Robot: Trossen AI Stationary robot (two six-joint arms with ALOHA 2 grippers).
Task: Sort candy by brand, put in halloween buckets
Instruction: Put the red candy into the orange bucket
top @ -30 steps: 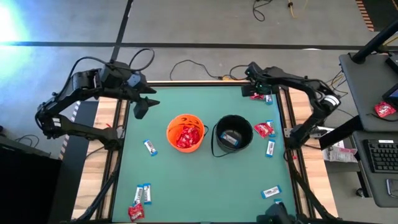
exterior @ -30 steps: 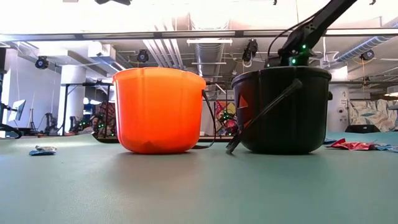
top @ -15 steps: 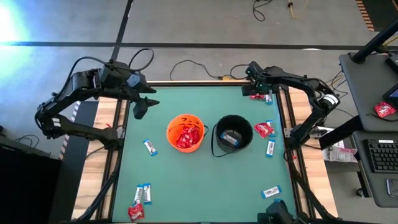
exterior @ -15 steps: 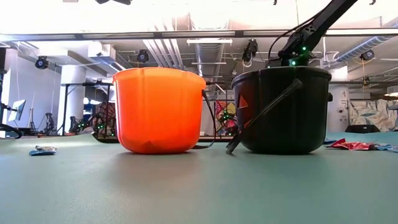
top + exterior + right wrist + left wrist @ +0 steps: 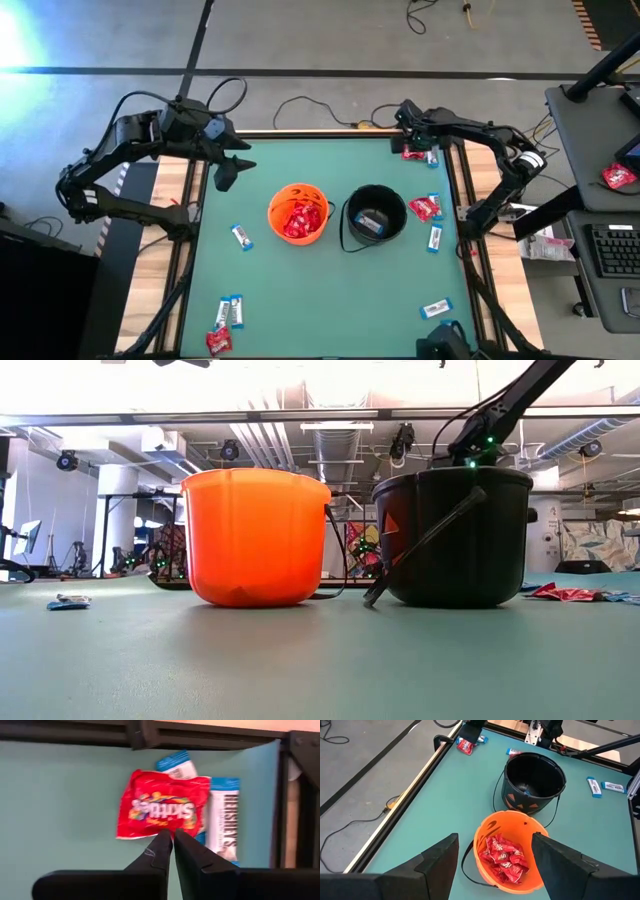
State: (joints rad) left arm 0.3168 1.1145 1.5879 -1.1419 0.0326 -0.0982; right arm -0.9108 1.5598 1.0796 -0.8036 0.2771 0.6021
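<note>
The orange bucket (image 5: 298, 212) stands mid-table with red packets inside, and the black bucket (image 5: 375, 218) stands to its right with a white-and-blue bar inside. My right gripper (image 5: 407, 147) is shut at the far right corner. In the right wrist view its tips (image 5: 173, 834) stand at the edge of a red packet (image 5: 160, 810) that lies flat beside two white-and-blue bars (image 5: 224, 815). My left gripper (image 5: 226, 178) is open and empty, up over the table's far left. In the left wrist view (image 5: 495, 837) it looks down on the orange bucket (image 5: 507, 855). My right gripper points down with its shut fingertips (image 5: 162, 842) at the edge of the red packet (image 5: 167, 827), which lies flat on the table. I cannot tell whether they touch it.
Loose candy lies about the table: a red packet (image 5: 425, 208) and a bar (image 5: 435, 237) right of the black bucket, a bar (image 5: 436, 309) near right, a bar (image 5: 241, 236) left of the orange bucket, and bars and a red packet (image 5: 224, 325) near left. The black bucket's handle (image 5: 425, 545) hangs down its side.
My right gripper has closed over the candy at the far right corner. Nothing else has moved.
</note>
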